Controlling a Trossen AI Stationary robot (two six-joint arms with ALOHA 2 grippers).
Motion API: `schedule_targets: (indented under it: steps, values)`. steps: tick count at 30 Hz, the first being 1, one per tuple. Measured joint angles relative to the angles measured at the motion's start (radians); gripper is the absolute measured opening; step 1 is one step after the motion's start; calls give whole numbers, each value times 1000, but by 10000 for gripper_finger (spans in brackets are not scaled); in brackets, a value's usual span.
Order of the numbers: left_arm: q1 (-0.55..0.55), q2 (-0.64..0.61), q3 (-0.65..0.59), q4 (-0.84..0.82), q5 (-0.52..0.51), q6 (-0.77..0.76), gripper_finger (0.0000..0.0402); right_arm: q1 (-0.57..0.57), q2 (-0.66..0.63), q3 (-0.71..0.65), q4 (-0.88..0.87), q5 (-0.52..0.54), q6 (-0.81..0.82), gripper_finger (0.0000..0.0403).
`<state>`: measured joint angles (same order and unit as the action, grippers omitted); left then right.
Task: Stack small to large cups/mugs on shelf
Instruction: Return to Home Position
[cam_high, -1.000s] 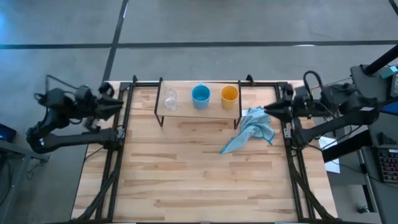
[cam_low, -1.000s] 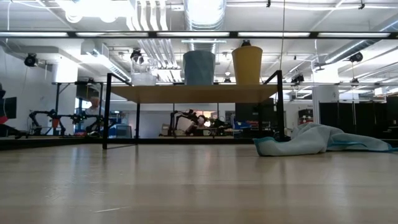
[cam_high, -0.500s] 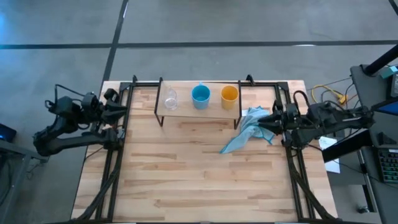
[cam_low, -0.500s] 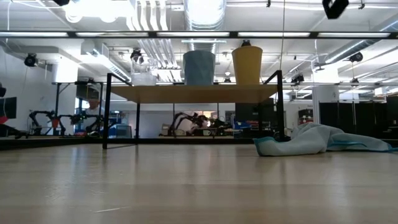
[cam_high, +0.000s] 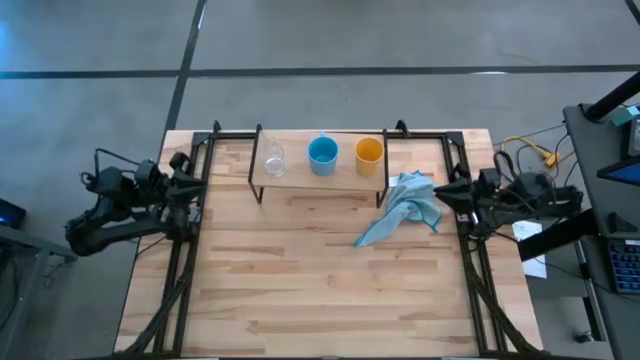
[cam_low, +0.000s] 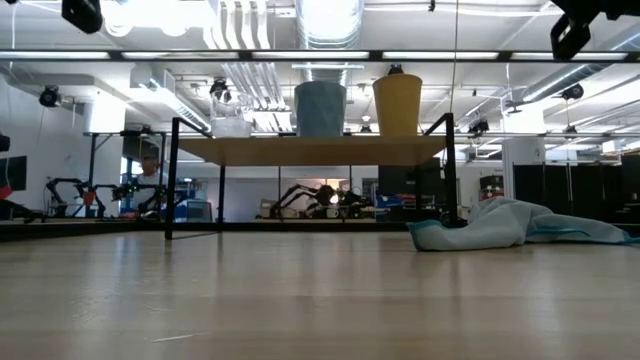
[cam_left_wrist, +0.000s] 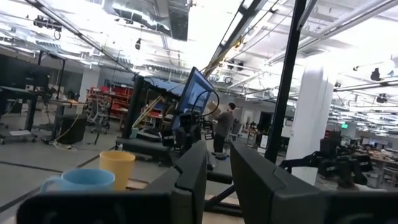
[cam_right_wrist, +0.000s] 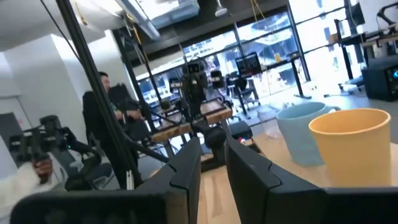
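Three cups stand upright in a row on the shelf (cam_high: 300, 173) (cam_low: 310, 150): the clear glass (cam_high: 273, 158) (cam_low: 232, 126), the light blue cup (cam_high: 322, 153) (cam_low: 320, 108) and the yellow-orange cup (cam_high: 369, 150) (cam_low: 397, 104). My left gripper (cam_high: 192, 186) (cam_left_wrist: 218, 163) is at the table's left edge, open and holding nothing. My right gripper (cam_high: 447, 190) (cam_right_wrist: 212, 149) is at the right edge, partly open and holding nothing. Both grippers point toward the shelf. The right wrist view shows the yellow cup (cam_right_wrist: 349, 146) and the blue cup (cam_right_wrist: 301, 140) close together.
A light blue cloth (cam_high: 405, 205) (cam_low: 510, 225) lies crumpled on the tabletop just right of the shelf, close to my right gripper. Black frame rails (cam_high: 185, 270) run along both side edges. The near half of the tabletop (cam_high: 320, 280) is bare wood. People stand in the room behind.
Both arms have folded down and sunk lower at the table's side edges, so their grippers now show at the top corners of the low view. The right gripper has drawn back a little toward the right edge. The cups and the cloth have not moved.
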<state>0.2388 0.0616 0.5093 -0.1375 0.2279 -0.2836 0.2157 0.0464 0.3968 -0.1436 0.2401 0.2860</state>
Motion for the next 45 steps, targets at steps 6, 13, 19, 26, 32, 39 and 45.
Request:
schedule_targets:
  steps: [6, 13, 19, 26, 32, 39, 45]
  values:
    - [0, -34, -86, 12, -45, 0, 59, 0, -45, -62, -1, 18, -22, 76]
    - [0, -5, -200, 98, -169, -2, 59, 0, -37, -137, 20, 85, 2, 79]
    - [0, -35, -310, 141, -287, -15, 59, 0, -45, -197, 25, 111, 53, 72]
    - [0, -29, -448, 279, -347, -100, 59, 0, -46, -270, 41, 138, 138, 73]
    - [0, -30, -500, 266, -347, -156, 59, 0, -46, -342, 124, 138, 160, 79]
    - [0, -26, -501, 248, -346, -100, 59, 0, -31, -382, 186, 157, 122, 75]
    - [0, -23, -502, 186, -346, 30, 59, 0, -25, -382, 187, 181, 98, 70]
